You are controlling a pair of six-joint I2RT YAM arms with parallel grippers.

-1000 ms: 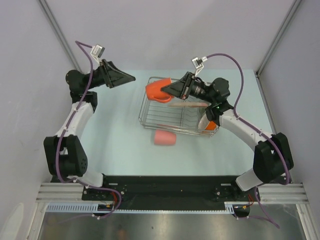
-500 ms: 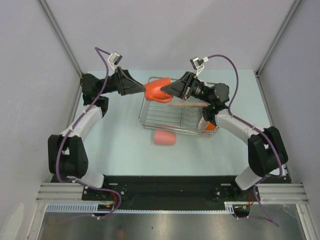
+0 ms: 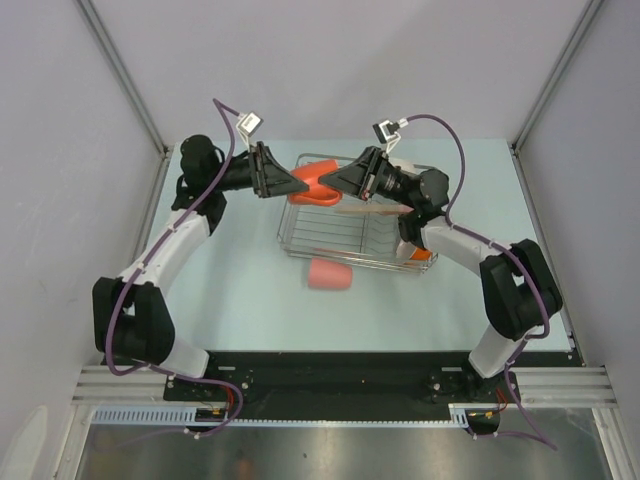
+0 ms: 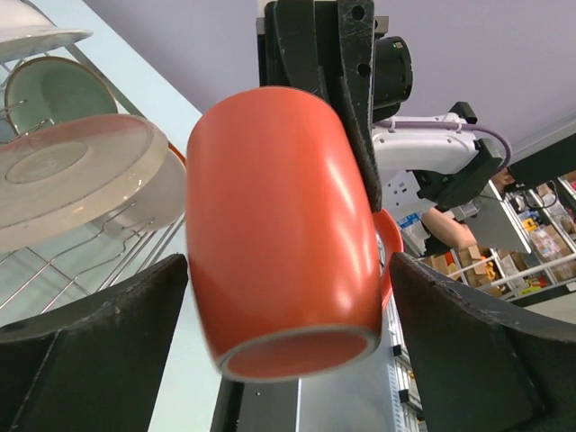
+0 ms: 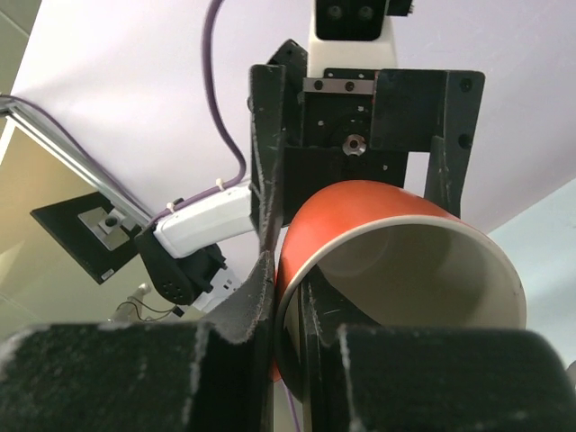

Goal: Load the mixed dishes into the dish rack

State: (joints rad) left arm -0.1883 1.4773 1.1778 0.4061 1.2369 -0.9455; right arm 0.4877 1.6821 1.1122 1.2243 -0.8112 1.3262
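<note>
The orange cup [image 3: 318, 176] hangs on its side above the far left corner of the dish rack [image 3: 345, 262]. My right gripper [image 3: 337, 178] is shut on its rim, one finger inside the mouth and one outside, as the right wrist view [image 5: 288, 297] shows on the cup [image 5: 396, 261]. My left gripper [image 3: 298, 183] is open with its fingers on either side of the cup's base [image 4: 279, 234], not pressing it. The pink tumbler [image 3: 329, 276] lies on the table in front of the rack.
The rack holds a whitish plate [image 4: 72, 175], a pale green bowl [image 4: 54, 90], a pinkish plate [image 3: 375, 210] on edge and an orange-handled mug [image 3: 418, 250] at its right end. Grey walls close in on both sides.
My left arm has swung right from the far left of the table, and its open fingers now straddle the cup's base. The right gripper kept hold of the cup.
</note>
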